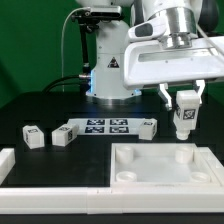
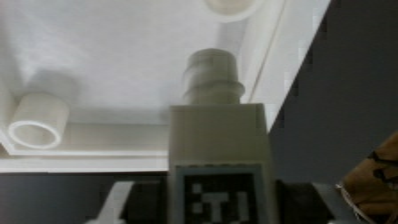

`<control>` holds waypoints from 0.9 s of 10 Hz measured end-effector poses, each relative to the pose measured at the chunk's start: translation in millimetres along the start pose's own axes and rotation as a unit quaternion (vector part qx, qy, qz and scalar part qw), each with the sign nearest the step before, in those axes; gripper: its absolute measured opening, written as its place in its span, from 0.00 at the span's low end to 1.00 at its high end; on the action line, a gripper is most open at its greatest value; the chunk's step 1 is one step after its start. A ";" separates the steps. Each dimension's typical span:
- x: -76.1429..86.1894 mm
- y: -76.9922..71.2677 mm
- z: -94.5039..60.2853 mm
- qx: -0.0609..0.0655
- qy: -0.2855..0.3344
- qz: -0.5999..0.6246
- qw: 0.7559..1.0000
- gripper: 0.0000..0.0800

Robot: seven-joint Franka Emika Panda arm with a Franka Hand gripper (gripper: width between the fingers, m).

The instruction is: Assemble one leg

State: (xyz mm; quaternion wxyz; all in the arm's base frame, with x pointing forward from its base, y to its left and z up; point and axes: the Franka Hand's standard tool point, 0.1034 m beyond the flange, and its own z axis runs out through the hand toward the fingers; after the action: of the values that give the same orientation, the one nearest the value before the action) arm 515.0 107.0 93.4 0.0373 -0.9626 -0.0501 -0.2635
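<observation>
My gripper (image 1: 185,102) is shut on one leg (image 1: 185,116), a white block with a black-and-white tag, and holds it upright in the air above the far right corner of the large white panel (image 1: 150,172). In the wrist view the leg (image 2: 217,140) runs out from between my fingers (image 2: 118,200), and its round peg end (image 2: 214,72) points at the panel (image 2: 125,50). The peg is above the panel, between two corner sockets (image 2: 36,118) (image 2: 237,6). Three more legs (image 1: 33,137) (image 1: 63,134) (image 1: 147,126) lie on the black table.
The marker board (image 1: 105,126) lies between the loose legs at mid table. A raised white border (image 1: 20,165) runs along the front left. The robot base (image 1: 108,65) stands at the back.
</observation>
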 end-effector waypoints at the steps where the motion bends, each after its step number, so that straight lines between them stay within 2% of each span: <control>1: 0.6 3.5 4.9 -0.001 -0.009 -0.009 1.000 0.36; 3: 28.2 -4.0 15.8 0.006 -0.008 -0.012 1.000 0.36; 4: 34.4 -5.5 23.6 0.007 -0.005 -0.011 1.000 0.36; 6: 60.3 -8.7 35.0 0.011 -0.005 -0.015 1.000 0.36; 9: 60.9 -8.5 35.5 0.011 -0.001 -0.015 1.000 0.36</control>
State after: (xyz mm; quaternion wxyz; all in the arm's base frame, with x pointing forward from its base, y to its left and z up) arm 584.0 123.7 94.4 0.0437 -0.9616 -0.0679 -0.2622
